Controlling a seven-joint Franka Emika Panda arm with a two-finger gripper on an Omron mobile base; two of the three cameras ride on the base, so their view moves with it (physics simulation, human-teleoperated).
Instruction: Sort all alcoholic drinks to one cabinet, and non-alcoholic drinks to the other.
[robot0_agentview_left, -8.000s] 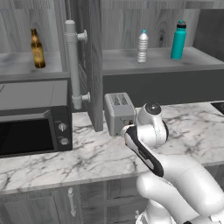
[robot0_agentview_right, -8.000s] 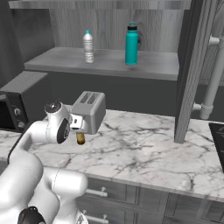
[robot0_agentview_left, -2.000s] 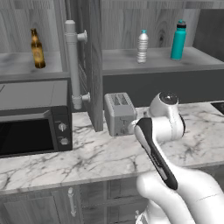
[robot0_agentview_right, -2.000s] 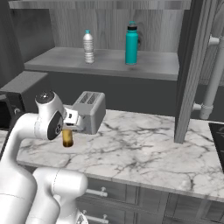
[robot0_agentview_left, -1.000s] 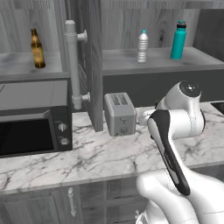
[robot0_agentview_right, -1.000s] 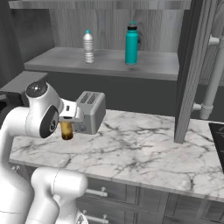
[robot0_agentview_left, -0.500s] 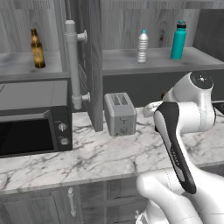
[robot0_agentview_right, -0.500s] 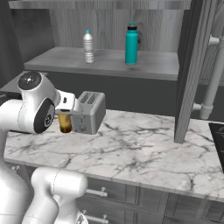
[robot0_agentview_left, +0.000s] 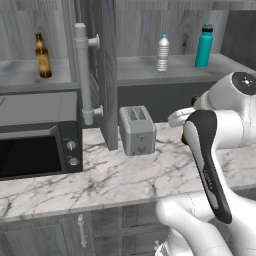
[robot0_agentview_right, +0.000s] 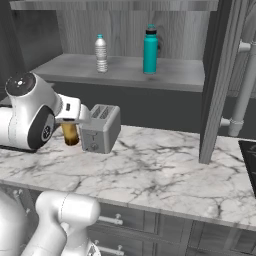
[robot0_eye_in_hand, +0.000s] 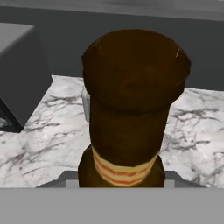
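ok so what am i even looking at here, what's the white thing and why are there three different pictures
The white thing is a robot arm in a computer-rendered kitchen. Two pictures come from cameras on its base, looking over it from behind on the left and the right. The third comes from a camera on its hand, looking along the gripper.

On the marble counter stand a toaster and a microwave. In the open wall cabinets above, one beer bottle stands on the left shelf; a clear water bottle and a teal flask stand on the right one.

The gripper is shut on a second beer bottle, the brown shape close up in the hand view, beside the toaster.
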